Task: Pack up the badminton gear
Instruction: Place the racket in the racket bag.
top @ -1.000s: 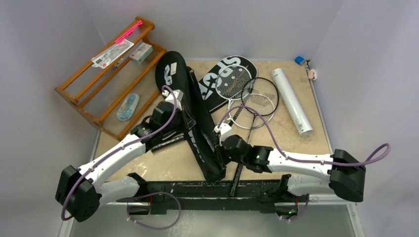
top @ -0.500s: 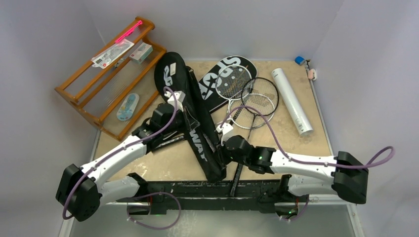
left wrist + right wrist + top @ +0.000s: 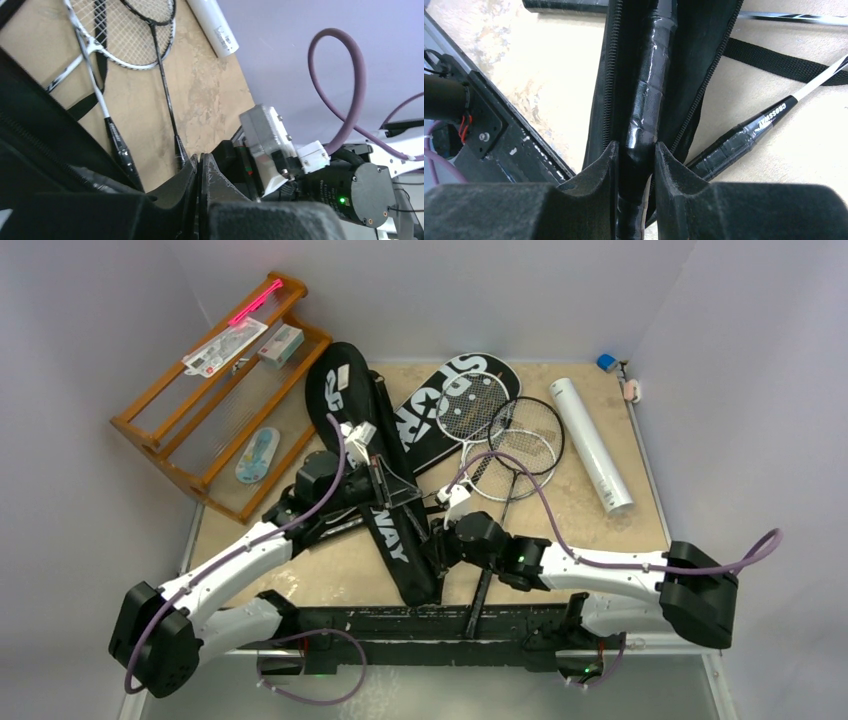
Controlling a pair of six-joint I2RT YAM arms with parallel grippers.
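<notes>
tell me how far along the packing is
Done: nothing fully packed. In hand: right gripper clamps a racket handle inside the unzipped CROSSWAY cover; left gripper is shut at that cover. Left: three rackets, white tube and SPORT cover lie loose.

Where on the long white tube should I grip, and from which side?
Take the white tube near mid-length, from straight above, fingers spanning its narrow width. It lies flat on the table, its length running roughly front to back, so both long sides are exposed. The black-framed racket lies close on its left, apart from it.
</notes>
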